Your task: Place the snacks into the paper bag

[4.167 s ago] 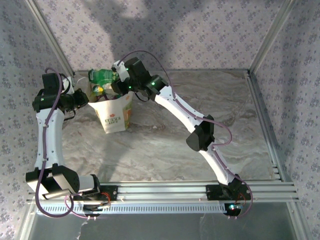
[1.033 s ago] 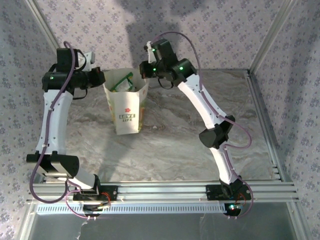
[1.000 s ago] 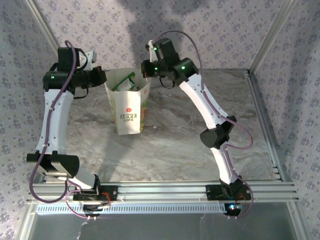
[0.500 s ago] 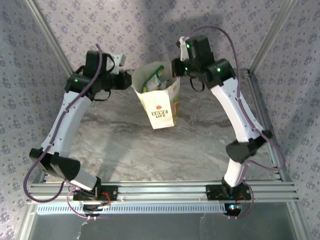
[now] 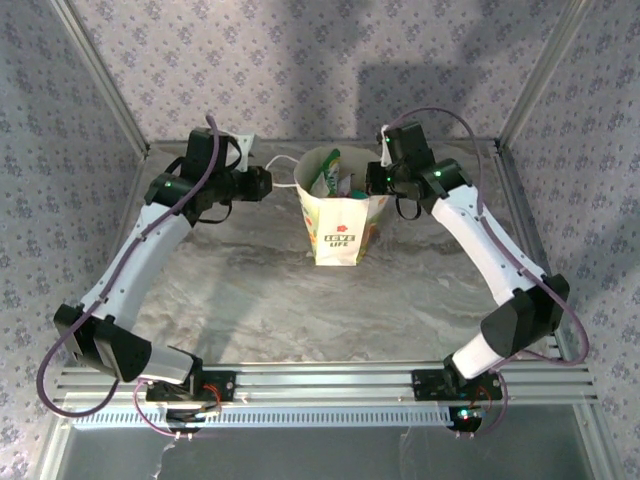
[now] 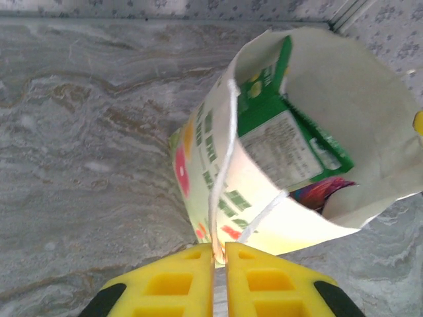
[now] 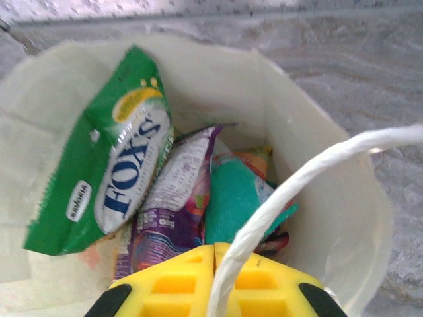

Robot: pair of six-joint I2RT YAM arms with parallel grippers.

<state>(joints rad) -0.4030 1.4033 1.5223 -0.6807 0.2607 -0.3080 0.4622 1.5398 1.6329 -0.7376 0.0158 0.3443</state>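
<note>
Grey floral-print walls [image 5: 300, 70] close in a grey marble-patterned table [image 5: 250, 300]. Over it the white-and-black left arm [image 5: 150, 245] and the white-and-black right arm [image 5: 490, 250] both reach toward the far middle, one on each side of the small white paper bag with red, pink and orange flower print and "LOVE LIFE" lettering [image 5: 340, 235].

The bag stands upright with its mouth open, between the two grippers and about midway across the table. Whether its base rests on the marble or hangs just above it, I cannot tell.

The snacks are inside the bag. A green-and-white shiny "FOX'S" packet [image 7: 112, 172] leans against the inner wall and pokes up to the rim. Just beside it lies a purple shiny packet [image 7: 175, 198], then a teal shiny packet [image 7: 231, 198]. Behind the teal one shows a strip of orange packet [image 7: 248, 158].

The left gripper [image 6: 218, 246] has its yellow fingers nearly together, and the bag's thin white left cord handle [image 6: 228, 145] runs down into the narrow slit between them, pinched there. The right gripper [image 7: 213, 247] is closed the same way: the white right cord handle [image 7: 297, 181] arcs over the bag's mouth and comes out from between its yellow fingers.
</note>
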